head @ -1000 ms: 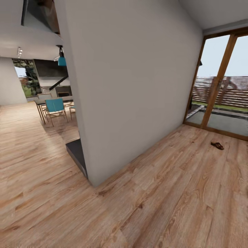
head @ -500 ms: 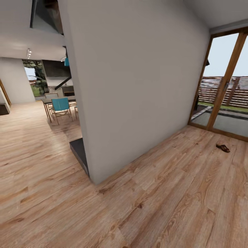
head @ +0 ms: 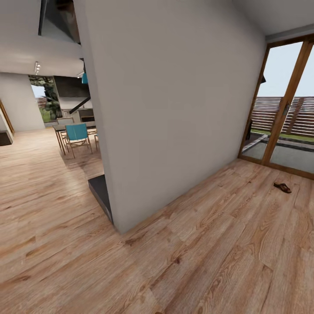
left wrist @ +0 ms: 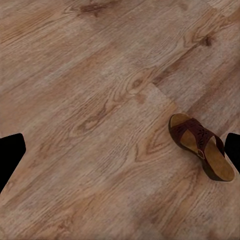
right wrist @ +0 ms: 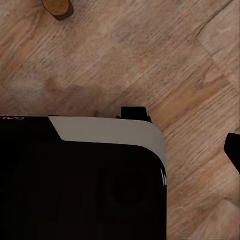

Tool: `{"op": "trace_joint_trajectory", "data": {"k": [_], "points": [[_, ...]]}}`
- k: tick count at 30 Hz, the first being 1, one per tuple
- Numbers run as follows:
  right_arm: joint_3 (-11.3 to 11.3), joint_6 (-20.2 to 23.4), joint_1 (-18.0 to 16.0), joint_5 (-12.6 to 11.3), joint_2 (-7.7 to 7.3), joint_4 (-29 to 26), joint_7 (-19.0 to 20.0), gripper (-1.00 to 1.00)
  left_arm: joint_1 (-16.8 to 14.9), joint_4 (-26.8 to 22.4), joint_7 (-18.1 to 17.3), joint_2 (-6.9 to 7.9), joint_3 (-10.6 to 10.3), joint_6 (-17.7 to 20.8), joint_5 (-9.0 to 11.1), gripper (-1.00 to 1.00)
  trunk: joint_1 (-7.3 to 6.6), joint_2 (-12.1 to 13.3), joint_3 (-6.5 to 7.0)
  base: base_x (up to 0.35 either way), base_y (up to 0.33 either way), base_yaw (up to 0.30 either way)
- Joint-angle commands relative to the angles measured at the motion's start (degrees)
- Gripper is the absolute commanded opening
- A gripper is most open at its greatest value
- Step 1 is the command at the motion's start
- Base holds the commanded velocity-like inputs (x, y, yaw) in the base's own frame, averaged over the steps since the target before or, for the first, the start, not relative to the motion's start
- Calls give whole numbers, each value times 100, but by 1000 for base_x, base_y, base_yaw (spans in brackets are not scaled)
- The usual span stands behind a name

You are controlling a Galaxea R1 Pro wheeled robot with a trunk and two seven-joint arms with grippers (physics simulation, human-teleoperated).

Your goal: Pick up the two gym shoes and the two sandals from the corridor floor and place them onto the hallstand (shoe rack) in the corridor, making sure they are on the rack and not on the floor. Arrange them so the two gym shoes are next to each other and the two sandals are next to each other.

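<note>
While the left tool [left wrist: 120,150] hangs over the floor [left wrist: 90,90], its two dark fingertips [left wrist: 9,152] show at opposite edges of the left wrist view, spread wide with nothing between them. A sandal [left wrist: 201,146] lies flat on the planks just inside one fingertip, sole down, brown straps over a tan insole, apart from both tips.

In the right wrist view the robot's black base [right wrist: 80,180] with its pale grey trim sits on the floor below the camera. One dark fingertip [right wrist: 233,148] of the right tool pokes in at the edge; I cannot tell how wide that tool stands. Past the base, a tan sandal end [right wrist: 57,7] peeks in at the frame's edge, resting on the wood.

From the head view, bare planks stretch ahead to a white wall [head: 174,96] whose corner juts toward the robot. Further off to the right, a second sandal [head: 282,187] lies on the floor near the wood-framed glass door [head: 283,104]. Far off to the left stand a dining table [head: 61,127] and a teal chair [head: 77,133].
</note>
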Motion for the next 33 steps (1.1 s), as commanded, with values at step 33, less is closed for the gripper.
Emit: {"op": "trace_joint_trajectory", "data": {"k": [33], "points": [[-1, 3670, -2358, -22, 61, -1954, -22, 100, -2868, -2, -33, 241, 13, 2196, 41, 100, 0, -2, -3, 0, 0, 0]]}}
